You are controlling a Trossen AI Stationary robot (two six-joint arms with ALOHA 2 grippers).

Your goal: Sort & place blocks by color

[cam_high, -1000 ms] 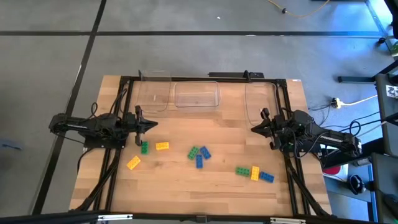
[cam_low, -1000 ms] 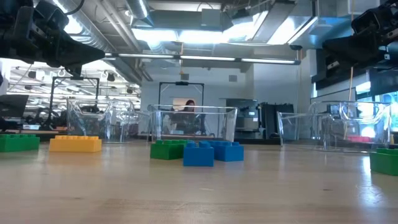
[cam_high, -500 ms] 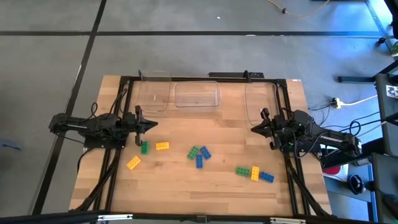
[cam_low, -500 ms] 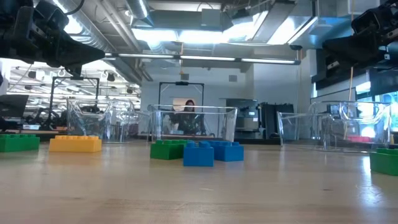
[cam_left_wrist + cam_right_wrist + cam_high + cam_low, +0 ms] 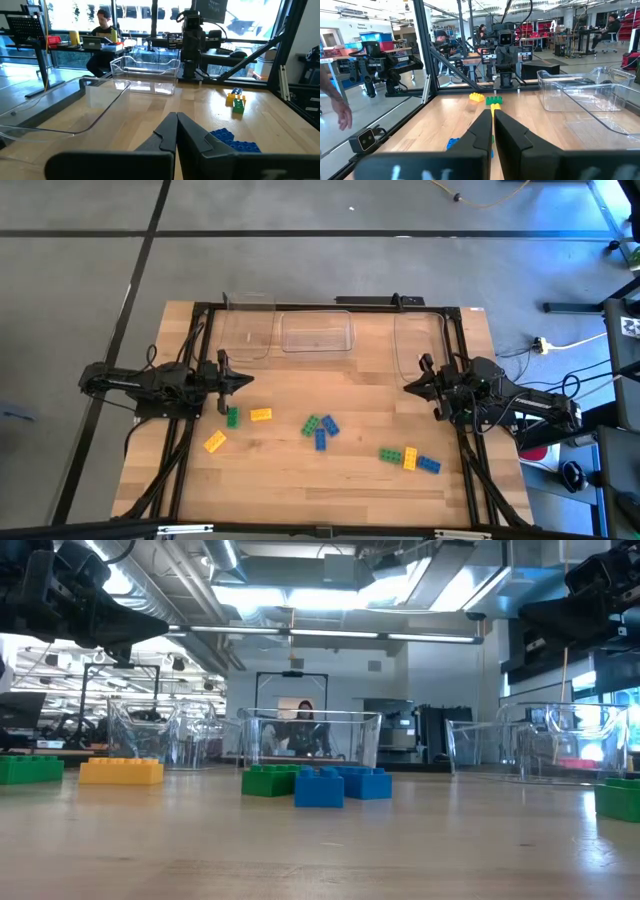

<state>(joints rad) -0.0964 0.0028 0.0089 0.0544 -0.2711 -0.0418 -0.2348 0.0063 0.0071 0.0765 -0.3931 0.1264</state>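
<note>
Several small studded blocks lie flat on the wooden table [image 5: 300,480]. At the left are a green block [image 5: 232,417], a yellow block [image 5: 261,414] and another yellow block [image 5: 214,442]. In the middle sit one green [image 5: 311,424] and two blue blocks [image 5: 322,439]. At the right lie a green [image 5: 391,454], a yellow [image 5: 409,458] and a blue block [image 5: 429,465]. My left gripper [image 5: 246,381] hovers shut at the table's left side. My right gripper [image 5: 408,385] hovers shut at the right side. Neither holds anything.
Three clear plastic bins stand along the far edge: left [image 5: 246,332], middle [image 5: 316,332], right [image 5: 417,340]. A black frame [image 5: 200,315] borders the table. People sit at desks in the room beyond.
</note>
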